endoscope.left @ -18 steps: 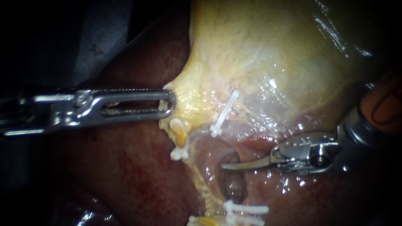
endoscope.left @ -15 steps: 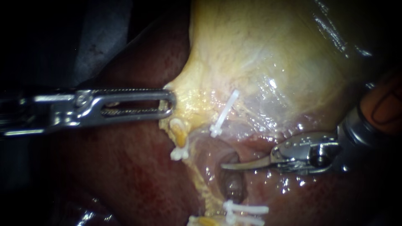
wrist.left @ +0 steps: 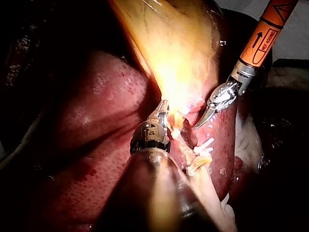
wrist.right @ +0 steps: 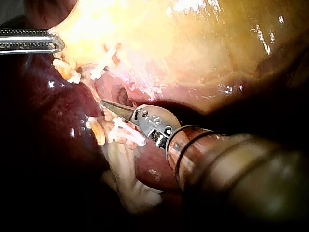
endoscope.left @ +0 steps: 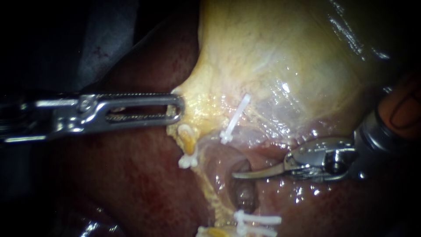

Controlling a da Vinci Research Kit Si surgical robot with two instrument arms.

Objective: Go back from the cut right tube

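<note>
While my left instrument (endoscope.left: 175,107) pinches the pale yellow gallbladder (endoscope.left: 272,52), my right instrument (endoscope.left: 239,174), curved steel jaws pressed together, lies beside the dark cut right tube (endoscope.left: 244,195).

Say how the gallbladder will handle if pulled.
Probably floppy: the gallbladder tents to a point at the left tool. Likely slippery: its surface glistens wet. Possibly tearable: the wall looks thin and translucent.

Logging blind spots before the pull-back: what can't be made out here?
Endoscope: lowest clips, cut off by the bottom edge.
Left wrist: left instrument tip, lost in glare on the gallbladder.
Right wrist: liver under the right instrument, hidden by its shaft.
</note>
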